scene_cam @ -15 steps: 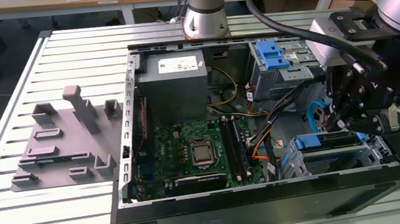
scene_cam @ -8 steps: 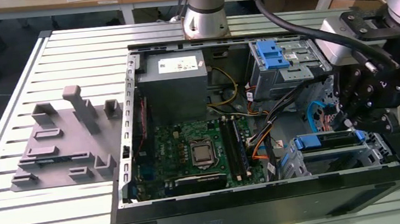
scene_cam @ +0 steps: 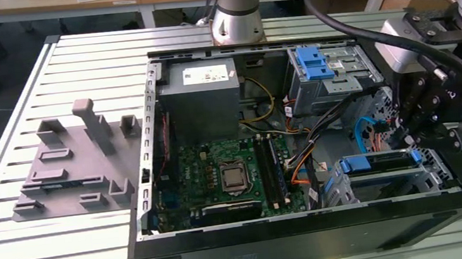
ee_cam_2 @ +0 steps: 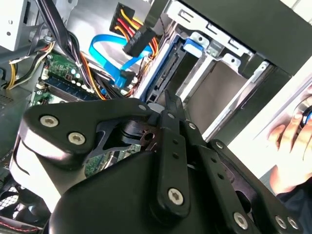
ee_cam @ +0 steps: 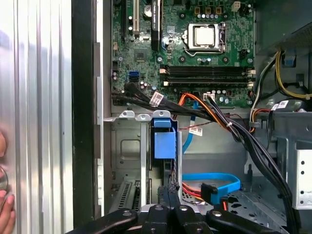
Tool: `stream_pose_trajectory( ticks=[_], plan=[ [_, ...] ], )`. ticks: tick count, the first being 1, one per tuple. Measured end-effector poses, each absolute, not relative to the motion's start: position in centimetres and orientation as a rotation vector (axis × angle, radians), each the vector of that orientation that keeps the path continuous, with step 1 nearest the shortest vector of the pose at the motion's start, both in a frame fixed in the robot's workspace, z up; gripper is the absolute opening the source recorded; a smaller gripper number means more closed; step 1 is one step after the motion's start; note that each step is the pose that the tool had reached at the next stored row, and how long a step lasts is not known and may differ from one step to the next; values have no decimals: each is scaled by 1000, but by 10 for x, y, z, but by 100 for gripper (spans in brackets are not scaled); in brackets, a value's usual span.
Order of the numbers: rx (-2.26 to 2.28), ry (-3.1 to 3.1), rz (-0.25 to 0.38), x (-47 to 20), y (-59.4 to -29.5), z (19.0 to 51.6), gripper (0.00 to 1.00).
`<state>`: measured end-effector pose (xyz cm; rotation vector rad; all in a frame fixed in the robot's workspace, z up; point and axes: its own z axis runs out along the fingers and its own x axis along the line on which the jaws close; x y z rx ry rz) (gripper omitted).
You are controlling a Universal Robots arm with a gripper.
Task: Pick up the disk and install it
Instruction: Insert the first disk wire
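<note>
Blue-railed disk (scene_cam: 378,163) sits in the drive cage (ee_cam: 124,146); my gripper (ee_cam: 168,191), pinched narrow and empty beside it, could shove it crooked or snag the blue SATA cable (ee_cam: 214,178).

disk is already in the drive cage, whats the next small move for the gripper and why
Probably a short push along the slot. In the exterior view the disk lies between blue rails in the drive cage, with the shut gripper at its end. Whether it is fully seated cannot be told, so a small press seems the safest check.
</note>
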<state>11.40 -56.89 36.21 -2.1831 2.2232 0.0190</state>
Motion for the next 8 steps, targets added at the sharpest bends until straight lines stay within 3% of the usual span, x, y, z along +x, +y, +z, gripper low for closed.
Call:
stream_pose_trajectory(
  ticks=[8],
  plan=[
    [-2183,2223,19,124,-559,362,11]
  ],
)
